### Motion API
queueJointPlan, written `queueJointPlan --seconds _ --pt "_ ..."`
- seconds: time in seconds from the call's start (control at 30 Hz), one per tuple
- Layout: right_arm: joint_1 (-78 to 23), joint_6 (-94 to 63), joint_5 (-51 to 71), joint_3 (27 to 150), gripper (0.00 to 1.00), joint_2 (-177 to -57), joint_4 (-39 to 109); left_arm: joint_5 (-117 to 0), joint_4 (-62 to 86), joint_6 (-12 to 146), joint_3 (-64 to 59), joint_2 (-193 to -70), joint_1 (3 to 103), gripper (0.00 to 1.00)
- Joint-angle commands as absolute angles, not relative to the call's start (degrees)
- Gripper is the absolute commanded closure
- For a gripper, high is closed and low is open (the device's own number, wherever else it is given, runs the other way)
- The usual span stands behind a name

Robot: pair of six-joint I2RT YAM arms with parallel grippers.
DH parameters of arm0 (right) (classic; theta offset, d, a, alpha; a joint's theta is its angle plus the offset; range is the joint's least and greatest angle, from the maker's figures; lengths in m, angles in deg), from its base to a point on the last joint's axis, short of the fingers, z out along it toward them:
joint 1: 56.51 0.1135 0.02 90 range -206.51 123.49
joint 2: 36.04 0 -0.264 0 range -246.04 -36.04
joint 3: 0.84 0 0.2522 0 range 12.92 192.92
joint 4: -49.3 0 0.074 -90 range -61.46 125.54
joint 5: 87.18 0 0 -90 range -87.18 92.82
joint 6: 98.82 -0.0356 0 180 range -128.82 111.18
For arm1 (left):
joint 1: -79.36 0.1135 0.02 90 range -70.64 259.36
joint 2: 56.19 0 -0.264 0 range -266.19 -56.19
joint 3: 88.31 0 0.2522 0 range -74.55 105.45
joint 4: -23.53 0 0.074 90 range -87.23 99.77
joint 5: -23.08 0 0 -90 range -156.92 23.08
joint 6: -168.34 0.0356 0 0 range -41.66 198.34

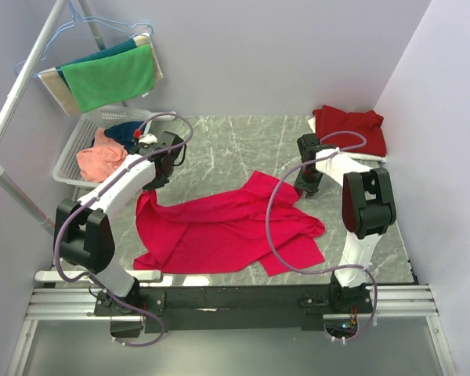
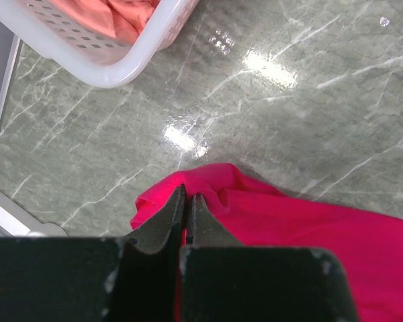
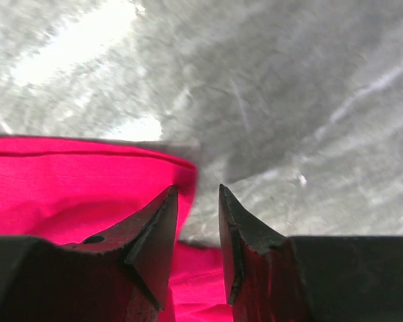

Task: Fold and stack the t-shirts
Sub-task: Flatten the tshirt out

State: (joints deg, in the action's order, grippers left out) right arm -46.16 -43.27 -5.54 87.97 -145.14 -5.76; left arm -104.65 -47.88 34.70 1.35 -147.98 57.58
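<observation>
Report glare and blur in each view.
Top external: even light, sharp, the shirt vivid. Left wrist: two white glare patches on the table, otherwise crisp. Right wrist: table smeared and soft, strong glare top left, fingers dark with a red tint.

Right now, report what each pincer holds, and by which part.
Left pincer is shut on a bunched edge of the pink-red t-shirt. Right pincer holds nothing: its jaws stand apart over the same shirt's edge.
</observation>
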Motion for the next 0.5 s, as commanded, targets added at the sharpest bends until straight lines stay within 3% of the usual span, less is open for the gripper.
queueJointPlan --seconds 0.0,0.47 --pt "-46.5 -42.4 -3.7 87.8 0.63 -145.6 -0.8 -104.3 -47.1 35.2 3.4 -148.3 57.7 0.99" --pt "-47.0 -42.7 -1.0 90.4 0.64 -150.2 -3.0 -104.4 -47.7 35.1 4.1 -148.6 57.7 0.99"
